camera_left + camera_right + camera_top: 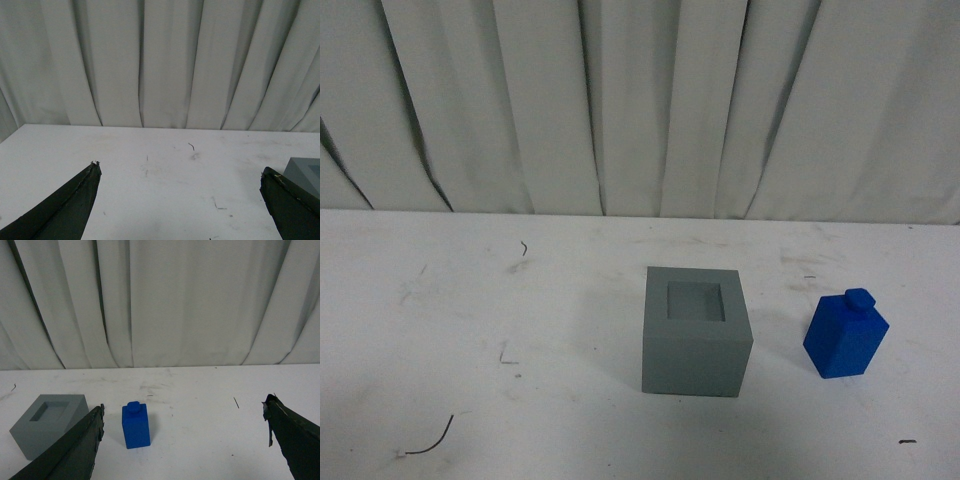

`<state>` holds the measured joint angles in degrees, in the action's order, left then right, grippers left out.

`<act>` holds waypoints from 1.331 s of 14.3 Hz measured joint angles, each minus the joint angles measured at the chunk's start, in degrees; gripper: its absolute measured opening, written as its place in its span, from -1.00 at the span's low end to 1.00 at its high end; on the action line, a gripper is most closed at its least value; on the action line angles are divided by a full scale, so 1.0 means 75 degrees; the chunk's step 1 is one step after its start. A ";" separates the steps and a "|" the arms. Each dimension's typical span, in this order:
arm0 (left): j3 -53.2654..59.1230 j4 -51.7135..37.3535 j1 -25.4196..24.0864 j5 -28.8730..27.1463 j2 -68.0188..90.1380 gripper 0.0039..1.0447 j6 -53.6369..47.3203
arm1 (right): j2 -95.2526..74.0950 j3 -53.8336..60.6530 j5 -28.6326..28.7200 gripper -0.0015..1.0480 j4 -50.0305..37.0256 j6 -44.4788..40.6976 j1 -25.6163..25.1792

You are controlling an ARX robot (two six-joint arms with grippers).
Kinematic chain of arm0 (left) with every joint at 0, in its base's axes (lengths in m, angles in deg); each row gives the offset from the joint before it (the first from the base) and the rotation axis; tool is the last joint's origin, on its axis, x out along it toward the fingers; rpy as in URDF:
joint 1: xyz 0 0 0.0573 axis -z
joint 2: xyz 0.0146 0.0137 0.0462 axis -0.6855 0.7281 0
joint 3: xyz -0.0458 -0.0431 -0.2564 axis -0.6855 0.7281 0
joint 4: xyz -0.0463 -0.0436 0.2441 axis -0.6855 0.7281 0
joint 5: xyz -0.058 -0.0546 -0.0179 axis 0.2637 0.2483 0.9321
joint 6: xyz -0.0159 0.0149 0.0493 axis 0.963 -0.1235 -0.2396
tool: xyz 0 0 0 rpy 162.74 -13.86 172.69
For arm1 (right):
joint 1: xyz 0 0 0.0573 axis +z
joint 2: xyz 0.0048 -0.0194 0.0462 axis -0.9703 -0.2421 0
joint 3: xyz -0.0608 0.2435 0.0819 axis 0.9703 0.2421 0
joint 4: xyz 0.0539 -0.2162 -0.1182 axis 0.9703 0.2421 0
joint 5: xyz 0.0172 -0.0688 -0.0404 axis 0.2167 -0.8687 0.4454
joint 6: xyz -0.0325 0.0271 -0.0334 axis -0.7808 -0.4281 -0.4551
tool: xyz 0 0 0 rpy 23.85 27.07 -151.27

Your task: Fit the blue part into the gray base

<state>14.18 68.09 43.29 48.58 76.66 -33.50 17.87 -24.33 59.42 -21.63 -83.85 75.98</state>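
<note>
White curtain (620, 100) hangs behind the wide bench (440, 320). On it the gray base (697, 340) sits mid-bench, with open room all around. Near its right, not touching, stands the blue part (845, 338). Both the left jaws and right jaws are spread wide, holding nothing.

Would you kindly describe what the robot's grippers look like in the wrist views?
Both the left gripper and right gripper show two dark, near-black fingers that taper to narrow tips, with a matte surface and slightly frayed tip edges. No cables or markings show; the arms themselves are out of view.
</note>
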 joint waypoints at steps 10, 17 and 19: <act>0.0000 -0.0003 0.0000 0.0000 0.0000 0.88 0.0000 | 0.0000 0.0000 0.0000 0.88 0.0000 -0.0003 0.0000; 0.0000 -0.0003 0.0000 0.0000 0.0000 0.88 0.0000 | 0.0000 0.0000 0.0000 0.88 0.0000 0.0000 0.0000; 0.0000 0.0000 0.0000 0.0000 0.0000 0.88 0.0000 | 0.0000 0.0000 0.0000 0.88 0.0000 0.0000 0.0000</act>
<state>14.18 68.09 43.29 48.58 76.66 -33.50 17.87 -24.33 59.42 -21.63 -83.85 75.98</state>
